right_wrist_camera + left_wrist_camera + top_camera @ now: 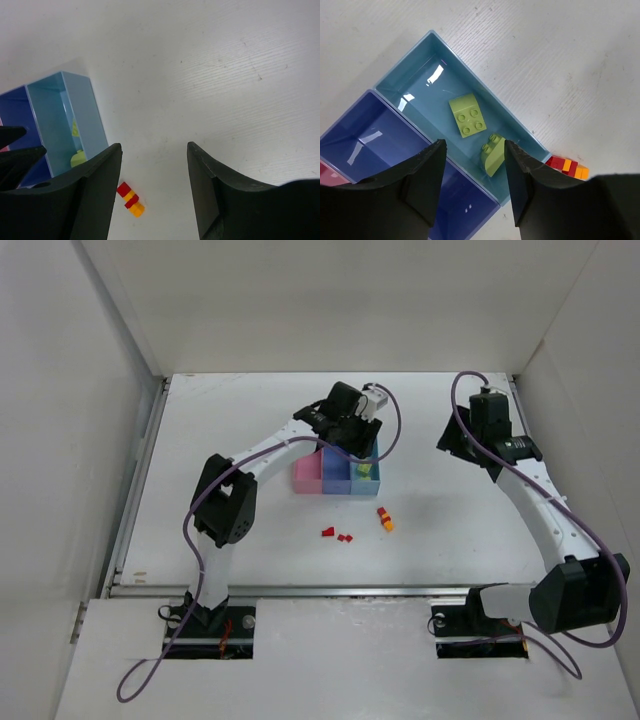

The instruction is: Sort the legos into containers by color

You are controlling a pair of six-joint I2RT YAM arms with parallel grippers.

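I take the row of bins (336,485) as my marker: three glossy, thin-walled plastic boxes joined side by side, square-cornered and open on top. At its left end is the pink bin (306,478), then the medium blue bin (335,480). My left hand (475,150) hangs over the wall between the medium blue bin and the light blue bin (415,82), its matte black fingers spread with nothing between them. Inside the light blue bin, a flat yellow-green lego (467,116) lies with its round studs up, and a second yellow-green lego (492,155) is tipped on edge near the wall shared with the blue one. On the near side of the row a few small red legos (328,532) lie loose on the white, faintly grained bench (450,540). A short red-and-orange stack (384,519) lies near the row's light blue end. To the right of the row the bench is open, and my right hand (154,150) sits well apart from the row, fingers spread and empty
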